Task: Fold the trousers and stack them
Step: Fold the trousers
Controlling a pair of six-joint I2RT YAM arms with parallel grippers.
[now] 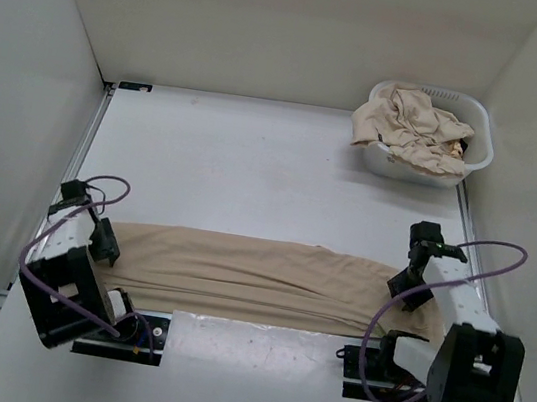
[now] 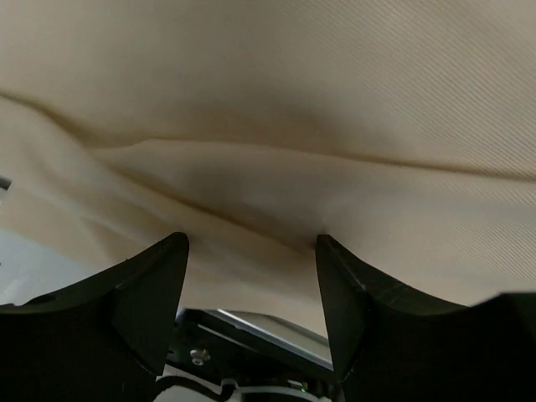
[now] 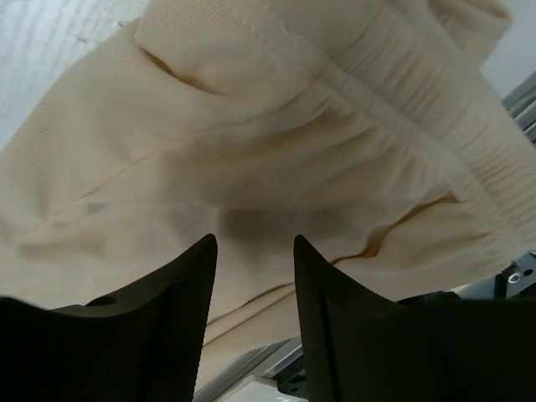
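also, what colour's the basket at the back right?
The basket is plain white; the top external view shows it best.

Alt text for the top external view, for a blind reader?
Beige trousers lie stretched flat across the near side of the table, with the left arm at one end, the right arm at the other. More beige garments are heaped in a white basket at the far right corner.
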